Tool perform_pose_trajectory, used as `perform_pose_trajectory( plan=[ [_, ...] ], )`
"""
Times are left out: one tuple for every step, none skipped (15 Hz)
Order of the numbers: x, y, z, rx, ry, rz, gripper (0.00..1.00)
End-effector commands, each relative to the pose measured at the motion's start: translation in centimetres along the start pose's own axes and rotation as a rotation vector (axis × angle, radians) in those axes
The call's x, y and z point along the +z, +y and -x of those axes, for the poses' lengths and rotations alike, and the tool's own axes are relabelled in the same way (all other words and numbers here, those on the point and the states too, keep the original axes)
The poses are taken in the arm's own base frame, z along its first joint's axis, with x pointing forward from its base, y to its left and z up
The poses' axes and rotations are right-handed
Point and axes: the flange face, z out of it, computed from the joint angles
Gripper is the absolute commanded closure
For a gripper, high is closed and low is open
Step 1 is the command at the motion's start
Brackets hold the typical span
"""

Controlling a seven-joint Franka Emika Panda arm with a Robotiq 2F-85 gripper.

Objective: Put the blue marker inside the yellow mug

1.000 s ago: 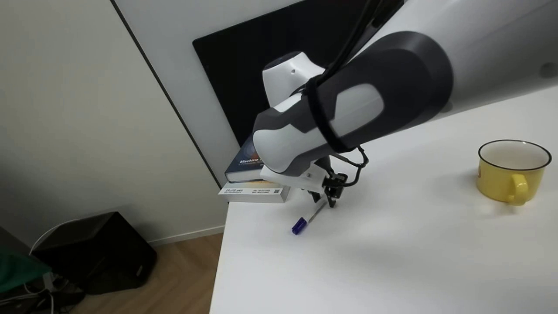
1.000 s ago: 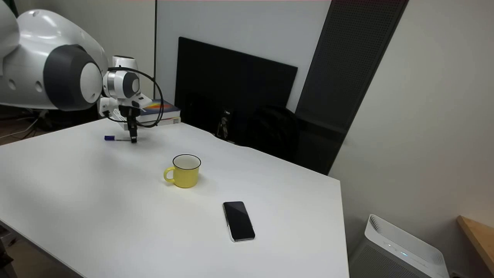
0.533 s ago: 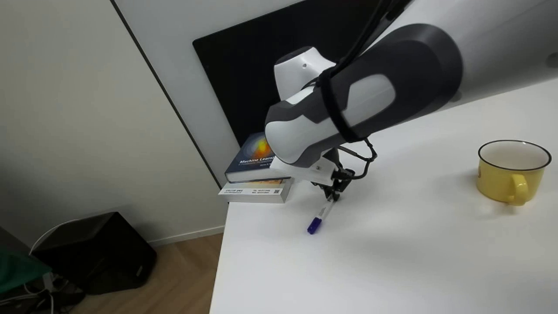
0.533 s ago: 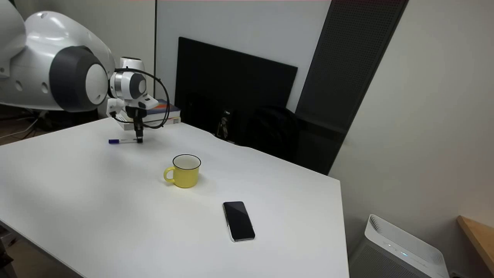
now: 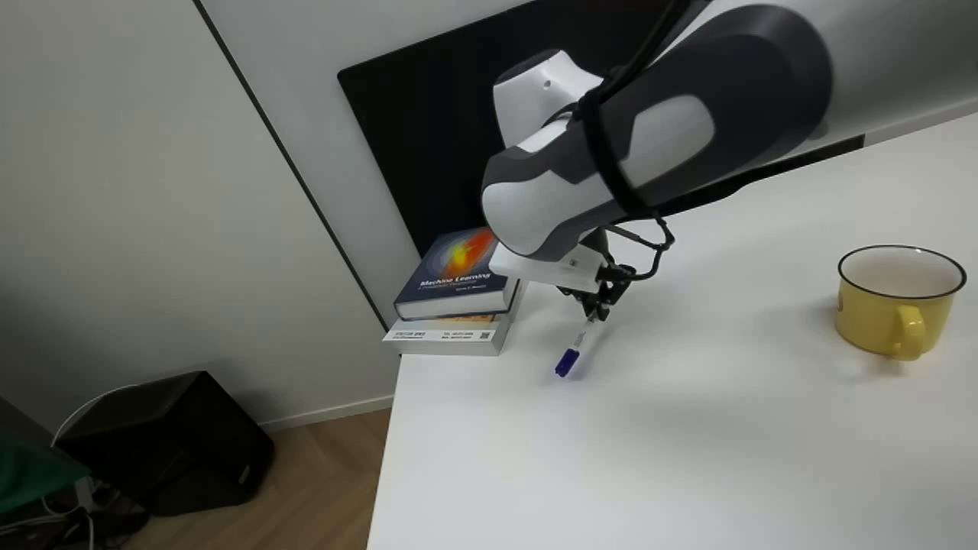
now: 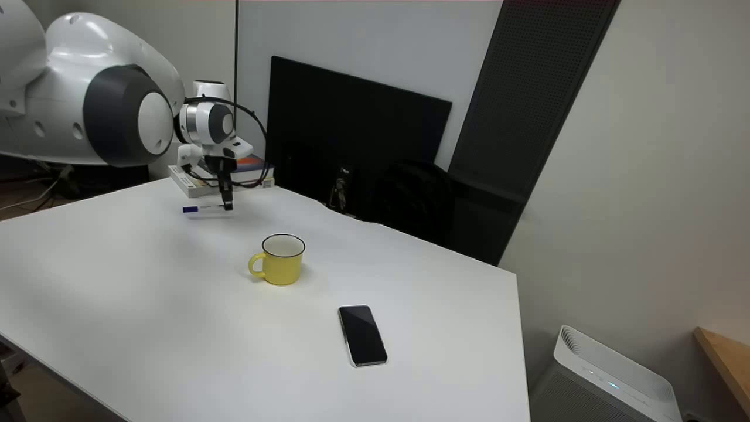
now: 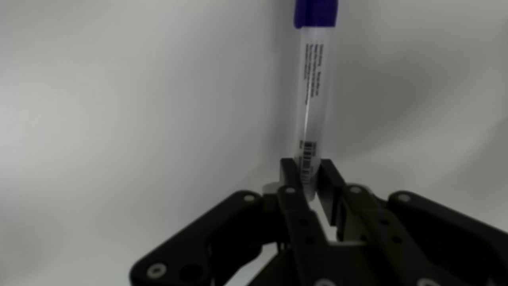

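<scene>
The blue marker, with its whitish barrel [image 7: 312, 91] and dark blue cap, is held near its bare end by my gripper [image 7: 307, 171] in the wrist view. The fingers press on both sides of the barrel, and the cap points away from them. In both exterior views the marker [image 5: 576, 347] [image 6: 202, 208] lies roughly level, a little above the table, with a faint shadow under it. My gripper [image 5: 598, 309] [image 6: 228, 206] is near the books. The yellow mug [image 5: 886, 321] [image 6: 282, 268] stands upright on the table, apart from the gripper, its handle at the side.
Two stacked books [image 5: 451, 283] lie at the table corner beside the gripper, also seen in an exterior view [image 6: 192, 183]. A black monitor [image 6: 351, 123] stands behind the table. A phone [image 6: 362, 336] lies beyond the mug. The table edge [image 5: 387, 451] is near the books.
The fingers, apart around the marker's end a second ago, have closed on it. The gripper and marker have risen slightly and moved away from the books toward the mug's side. The mug has not moved.
</scene>
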Motion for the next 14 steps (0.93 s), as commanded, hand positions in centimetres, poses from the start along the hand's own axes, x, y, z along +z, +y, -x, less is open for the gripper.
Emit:
perform_pose_trajectory(
  plan=[
    [-3.8,-0.5,-1.2,0.007,0.055,0.026,0.96],
    [-4.6,-0.5,-1.5,0.002,0.074,0.038,0.96],
    [-5.5,-0.5,-2.0,-0.003,0.095,0.051,0.96],
    [-6.5,-0.4,-2.5,-0.008,0.118,0.069,0.96],
    [-7.5,-0.3,-3.1,-0.011,0.145,0.084,0.96],
    [-8.5,-0.2,-3.7,-0.013,0.171,0.1,0.96],
    [-9.4,0.0,-4.3,-0.013,0.193,0.115,0.96],
    [-10.3,0.3,-5.0,-0.01,0.216,0.133,0.96],
    [-11.1,0.5,-5.7,-0.008,0.235,0.148,0.96],
    [-11.9,0.8,-6.4,-0.003,0.256,0.164,0.96],
    [-12.6,1.2,-7.1,0.005,0.272,0.181,0.96],
    [-13.3,1.5,-7.7,0.012,0.282,0.197,0.96],
    [-13.8,1.9,-8.2,0.014,0.286,0.218,0.96],
    [-14.5,2.3,-8.7,0.023,0.295,0.238,0.96]
  ],
)
